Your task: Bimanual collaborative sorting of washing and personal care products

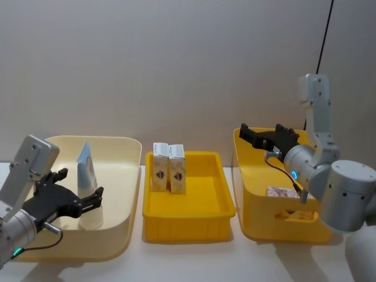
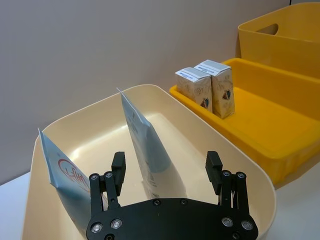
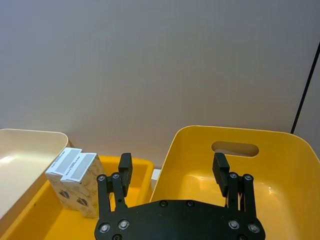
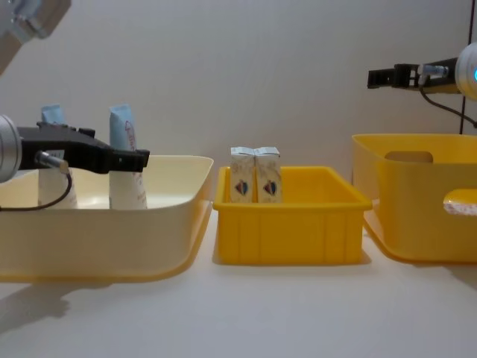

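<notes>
surface [image 4: 283,317], white and flat, is carrying three containers in a row. cream bin [image 4: 104,239], the widest of them, is sitting on the robot's left. deep bin [image 4: 414,216], yellow with a handle slot in its wall, is standing on the right. a pale item [image 1: 281,192] with reddish print is lying low inside it, too little of it showing to name. tray [image 4: 291,231], yellow and shallow, is sitting between the two bins, just beside each.

left gripper [image 2: 166,162] is reaching into the cream bin from the near left. its fingers [image 2: 213,167] are standing well apart and clamping nothing. right gripper [image 3: 172,162] is hovering high above the deep bin, over its left side and pointing toward the back wall. its fingers [image 3: 219,167] are spread just as wide, with only air between them.

two tubes are standing upright in the cream bin, crimped ends up. right tube [image 2: 145,145] is standing in the gap between the left gripper's spread fingers, nearer to one finger than the other; i cannot tell if it is touching that finger. left tube [image 2: 65,185], showing red lettering, is standing just outside the fingers, toward the robot's left. in the chest view both are rising above the bin's rim, the right tube [image 4: 124,130] at the gripper's tip and the left tube [image 4: 56,190] behind the gripper's body.

two cartons [image 1: 160,167] [image 1: 176,169] are standing upright side by side, touching each other, in the far left part of the tray.
</notes>
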Controlling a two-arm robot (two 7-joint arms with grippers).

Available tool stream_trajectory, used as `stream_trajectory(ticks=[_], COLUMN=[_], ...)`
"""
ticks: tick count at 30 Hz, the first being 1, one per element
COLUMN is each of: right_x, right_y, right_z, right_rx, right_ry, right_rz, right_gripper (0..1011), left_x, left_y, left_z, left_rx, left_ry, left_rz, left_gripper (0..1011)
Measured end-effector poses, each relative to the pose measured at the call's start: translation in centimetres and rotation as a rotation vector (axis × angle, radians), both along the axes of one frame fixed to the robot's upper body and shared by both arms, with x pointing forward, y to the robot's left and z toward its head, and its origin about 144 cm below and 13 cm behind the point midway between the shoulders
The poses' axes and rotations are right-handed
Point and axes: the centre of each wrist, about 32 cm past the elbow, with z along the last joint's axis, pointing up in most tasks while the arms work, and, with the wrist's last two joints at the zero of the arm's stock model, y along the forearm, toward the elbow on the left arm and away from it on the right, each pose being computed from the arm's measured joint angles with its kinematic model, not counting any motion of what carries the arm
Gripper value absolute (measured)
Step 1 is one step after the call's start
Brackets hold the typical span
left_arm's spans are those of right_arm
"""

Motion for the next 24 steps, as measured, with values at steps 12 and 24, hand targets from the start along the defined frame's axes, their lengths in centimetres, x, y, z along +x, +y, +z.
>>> stream_trajectory(ticks=[12,24], right_x=[0.0,0.0], right_y=[0.0,0.0], right_z=[0.0,0.0], right_rx=[0.0,0.0], right_ry=[0.0,0.0], right_rz=[0.0,0.0], right_gripper=[1001,1001], left_x=[1.4,3.1], left_y=[0.1,-0.2], left_z=[-0.6,-0.4], left_rx=[0.011,0.019], left_ry=[0.026,0.021], left_rz=[-0.009,-0.03], left_gripper=[1000,999])
